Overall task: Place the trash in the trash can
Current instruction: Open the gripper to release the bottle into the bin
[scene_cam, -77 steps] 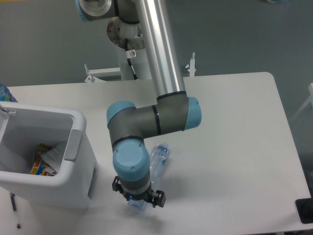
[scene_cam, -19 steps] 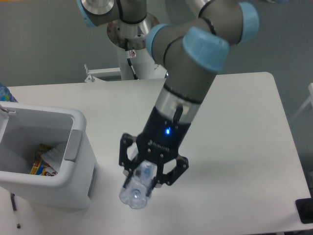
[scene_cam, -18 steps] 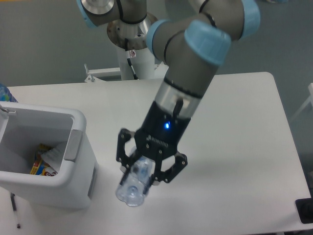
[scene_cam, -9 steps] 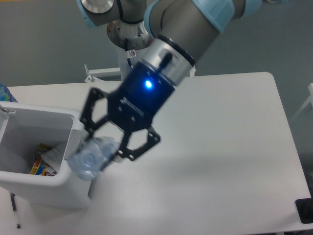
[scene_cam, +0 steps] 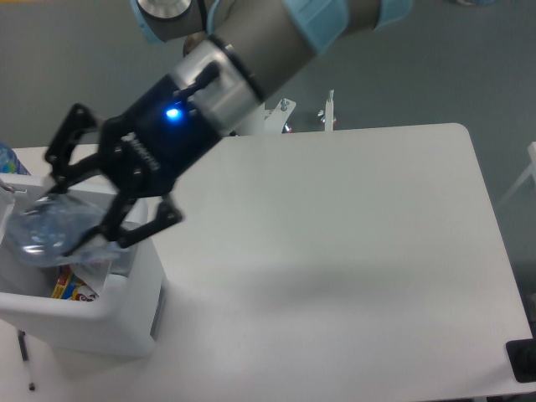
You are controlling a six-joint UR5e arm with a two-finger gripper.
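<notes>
Counting now: one crushed, bluish see-through plastic bottle (scene_cam: pixel 42 230), and it's the only bottle I can make out, blurred as it is. One white boxy plastic bin (scene_cam: pixel 126 314) under it. Inside that bin, one yellow-and-red printed packet (scene_cam: pixel 69 289) and one pale crumpled wrapper (scene_cam: pixel 94 266) beside it, so two bits of litter down there that I can tell apart. One black two-finger gripper (scene_cam: pixel 79 224), mine, two fingers on it, one blue light lit on my wrist. One white table (scene_cam: pixel 352 251). One small blue object (scene_cam: pixel 7 157) at the left edge, too cut off to name.
</notes>
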